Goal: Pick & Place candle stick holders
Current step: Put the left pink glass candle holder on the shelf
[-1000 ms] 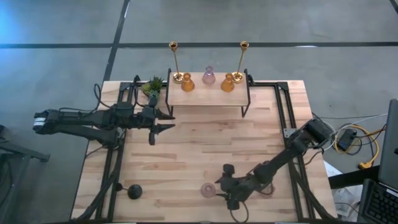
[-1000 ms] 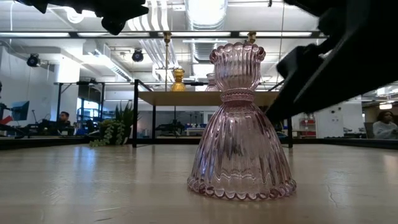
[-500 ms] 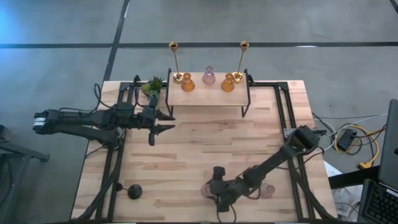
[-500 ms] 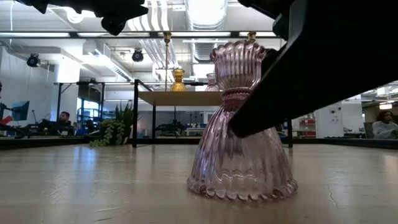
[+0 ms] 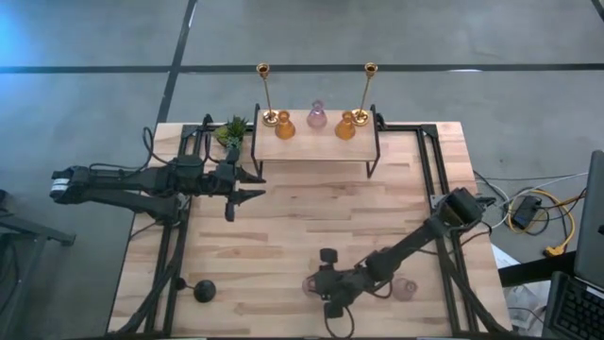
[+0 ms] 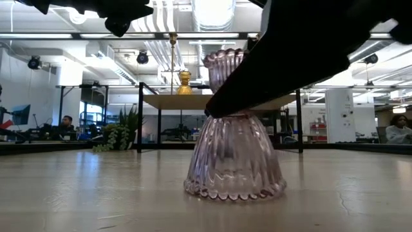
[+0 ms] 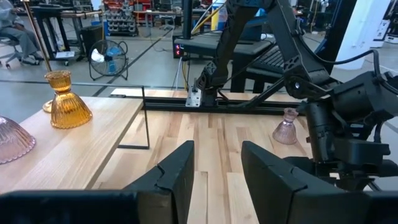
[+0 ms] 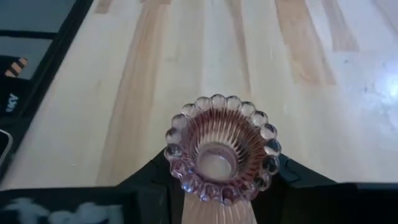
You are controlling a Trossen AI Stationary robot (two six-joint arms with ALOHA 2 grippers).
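A pink glass candle stick holder (image 6: pixel 235 154) stands near the table's front edge, and my right gripper (image 5: pixel 316 283) is shut on it. A second pink holder (image 5: pixel 404 288) stands to its right and a black stemmed one (image 5: pixel 203 290) to its left. On the far shelf (image 5: pixel 316 142) stand two brass sticks (image 5: pixel 264 93) (image 5: pixel 369 93), two amber holders (image 5: pixel 284 125) (image 5: pixel 345 126) and a pink one (image 5: pixel 316 115). My left gripper (image 5: pixel 247 184) hovers open at mid-left, with nothing between its fingers. My right gripper pinches the pink holder's narrow neck (image 8: pixel 217 211), just under its scalloped cup (image 8: pixel 219 149), between its two fingers (image 8: pixel 155 177). The fingers slant down at it from the table's right. The holder stays about upright, its flared base (image 6: pixel 235 188) on the table.
A small green potted plant (image 5: pixel 231 130) sits left of the shelf. Black frame rails (image 5: pixel 429 170) run along the table's left and right sides. Bare wood lies between the shelf and the front row.
My right gripper has moved toward the table's left edge and shut around the pink holder's neck. The holder has slid a little to the left, its base still on the table.
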